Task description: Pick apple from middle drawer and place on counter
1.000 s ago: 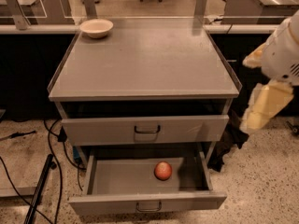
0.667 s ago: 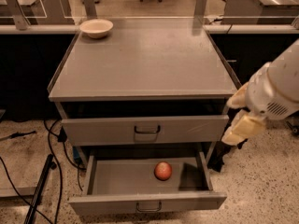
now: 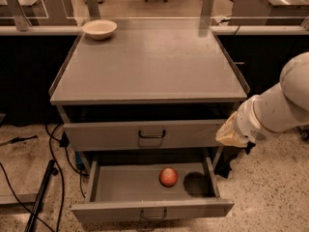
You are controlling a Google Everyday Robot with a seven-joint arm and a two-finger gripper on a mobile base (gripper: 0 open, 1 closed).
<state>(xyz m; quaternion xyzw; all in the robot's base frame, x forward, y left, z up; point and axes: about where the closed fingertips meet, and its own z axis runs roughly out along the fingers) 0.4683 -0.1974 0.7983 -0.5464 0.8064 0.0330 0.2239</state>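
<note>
Counter (image 3: 149, 66): broad flat grey top, mostly bare, cream bowl (image 3: 99, 29) at its back-left corner. Plenty of room to set something down.

Taller-fronted drawer (image 3: 106, 135) under the top sits slightly out, front overhanging the rear of the one below.

Middle drawer (image 3: 116, 210): pulled well open, shallow, low front panel, small loop handle (image 3: 154, 215). Holds 1 item only.

Robot arm (image 3: 277, 108): white, comes in from the right edge, beside the cabinet's right side at upper-drawer height.

Gripper (image 3: 231, 133): pale yellowish tip, just off the right end of the taller drawer front, above and right of the open drawer, well apart from the fruit. Open or closed: cannot tell from this view.

Apple (image 3: 168, 177): red-orange, paler patch on top, resting on the drawer floor right of centre, toward the back, touching no wall.

Handling, as judgement: light, rigid, round, smooth skin, so likely to roll or slip if nudged off-centre; can bruise under hard squeeze. Best hold looks like a top-down approach, pinching across the widest part at mid-height, moderate force. Overhanging drawer front above limits clearance, so entry from the front-right seems safer.
</note>
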